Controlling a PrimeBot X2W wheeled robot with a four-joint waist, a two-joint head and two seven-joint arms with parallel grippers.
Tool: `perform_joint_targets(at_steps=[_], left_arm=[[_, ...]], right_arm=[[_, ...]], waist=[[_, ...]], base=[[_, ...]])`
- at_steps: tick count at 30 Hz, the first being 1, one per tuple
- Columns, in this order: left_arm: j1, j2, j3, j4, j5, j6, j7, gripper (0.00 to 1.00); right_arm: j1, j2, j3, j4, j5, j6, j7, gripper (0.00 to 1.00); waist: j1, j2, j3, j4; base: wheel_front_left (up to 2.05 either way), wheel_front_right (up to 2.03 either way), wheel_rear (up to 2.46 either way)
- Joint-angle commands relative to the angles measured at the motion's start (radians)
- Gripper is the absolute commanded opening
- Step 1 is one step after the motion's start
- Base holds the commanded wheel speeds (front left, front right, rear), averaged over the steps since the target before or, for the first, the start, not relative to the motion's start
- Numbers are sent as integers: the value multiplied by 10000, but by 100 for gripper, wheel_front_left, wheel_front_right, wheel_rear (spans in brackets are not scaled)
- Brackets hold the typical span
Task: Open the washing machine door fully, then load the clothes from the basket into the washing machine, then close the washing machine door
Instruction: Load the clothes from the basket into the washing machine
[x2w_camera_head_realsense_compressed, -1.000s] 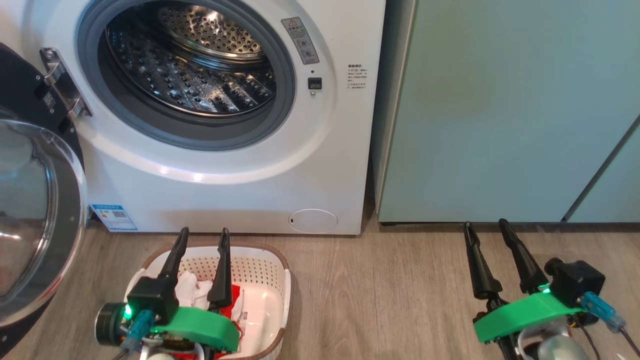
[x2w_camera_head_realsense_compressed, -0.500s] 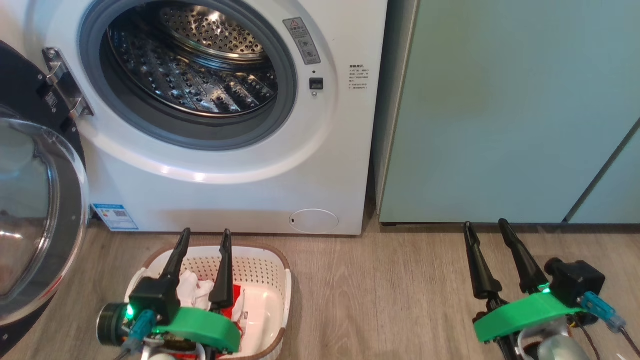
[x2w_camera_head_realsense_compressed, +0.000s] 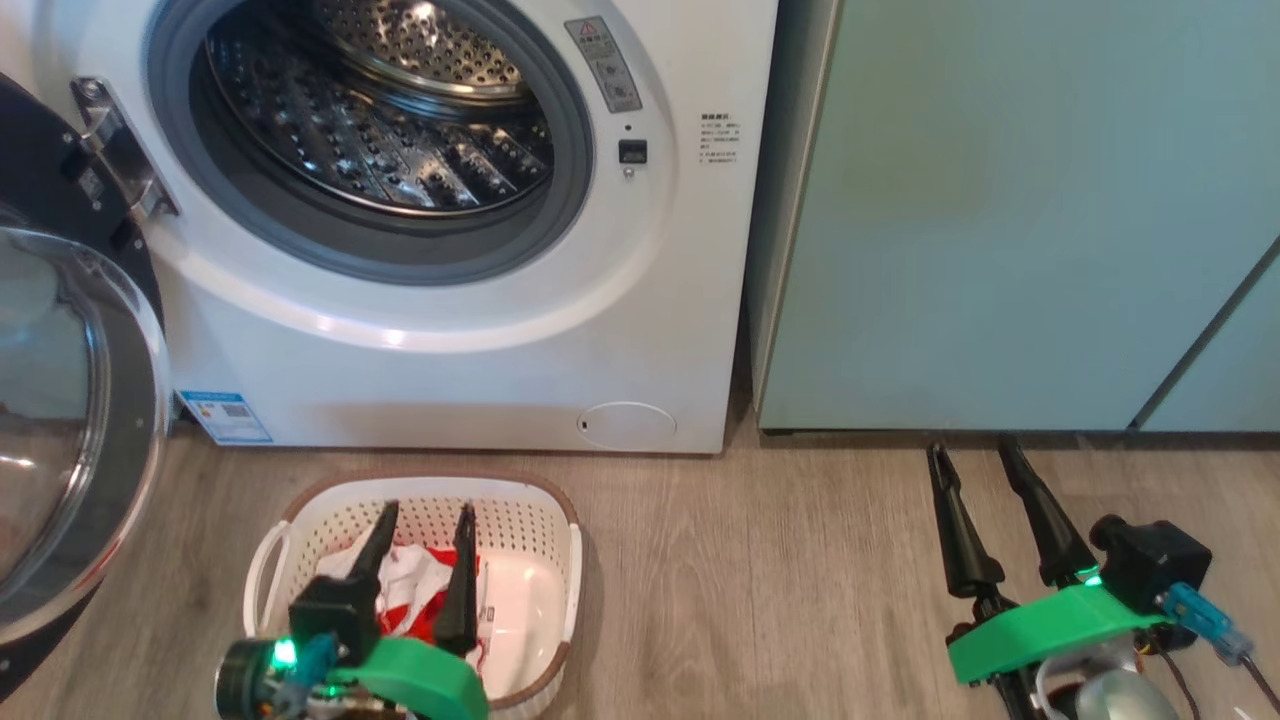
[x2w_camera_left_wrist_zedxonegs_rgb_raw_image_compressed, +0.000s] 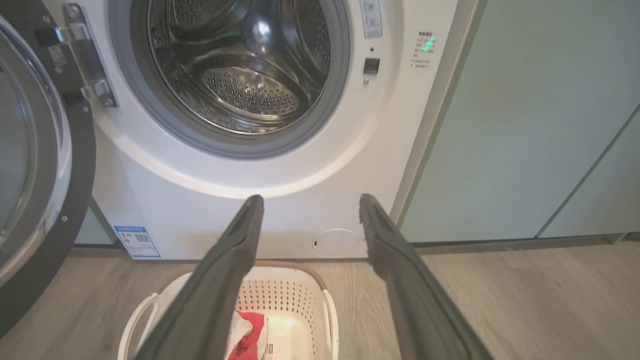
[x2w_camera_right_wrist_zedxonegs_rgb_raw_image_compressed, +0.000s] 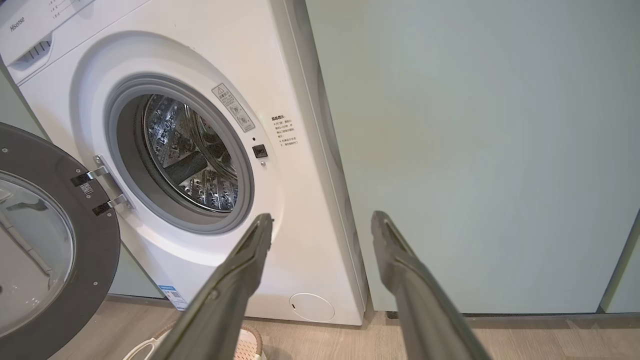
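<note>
Head view, left hand (x2w_camera_head_realsense_compressed: 428, 507) partly covering clothes (x2w_camera_head_realsense_compressed: 418, 582)

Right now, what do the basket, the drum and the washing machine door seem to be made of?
The basket: likely moulded plastic, matte cream with brown rim, regular holes in its walls. The drum: apparently stainless steel, bright, mirror-like, perforated. The washing machine door: clear bulging centre, probably glass, showing reflections; dark surround, plastic or coated metal, unclear.
</note>
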Motion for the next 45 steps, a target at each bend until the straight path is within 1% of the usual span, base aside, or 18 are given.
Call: perform_joint_targets(at_steps=[1, 4, 11, 15, 22, 25, 26, 27, 33, 36, 39, 45], left_arm=[[-289, 74, 277, -130, 31, 122, -51, 100], [-395, 74, 255, 508, 32, 254, -51, 100], [-1493, 74, 192, 1875, 5, 443, -51, 100], [-2388, 135, 435, 3016, 163, 349, -51, 100], [-4272, 880, 852, 5340, 576, 288, -51, 100], [-4988, 1222, 928, 6329, 672, 226, -51, 100], [-4988, 1222, 928, 6329, 672, 226, -51, 100], [-5210, 1344, 947, 6644, 692, 191, -51, 100], [-6519, 2041, 699, 8862, 972, -132, 56, 100], [-7142, 2340, 562, 9658, 1103, -170, 183, 100], [-7681, 2618, 566, 10077, 1118, -27, 144, 100], [-8320, 3100, 492, 10592, 1171, 247, 551, 100]], right_arm=[[-445, -18, 275, -335, 39, 0, -93, 100], [-466, -18, 312, -330, -8, 0, -93, 100], [-978, -18, 344, -570, -309, 0, -93, 100], [-1370, -18, 439, -755, -588, 0, -93, 100], [-1894, -18, 514, -1048, -639, 0, -93, 100], [-2066, -18, 647, -1119, -557, 0, -93, 100], [-2066, -18, 647, -1119, -557, 0, -93, 100], [-2126, -18, 693, -1144, -524, 0, -93, 100], [-2423, -18, 754, -1302, -359, 0, -93, 100], [-2547, -18, 795, -1366, -287, 0, -93, 100], [-2661, -18, 861, -1416, -194, 0, -93, 100], [-2929, -18, 1059, -1488, -3, 0, -93, 100]], waist=[[0, 0, 139, -30], [0, 0, 485, -79], [0, 0, 2343, -181], [0, 0, 3432, -303], [0, 0, 5042, -756], [0, 0, 5587, -978], [0, 0, 5587, -978], [0, 0, 5774, -1067], [0, 0, 6751, -1455], [0, 0, 7182, -1584], [0, 0, 7620, -1695], [0, 0, 8356, -2017]], base=[[0, 0, 0], [0, 0, 0], [0, 0, 0], [0, 0, 0], [0, 0, 0], [0, 0, 0], [0, 0, 0], [0, 0, 0], [0, 0, 0], [0, 0, 0], [0, 0, 0], [0, 0, 0]])
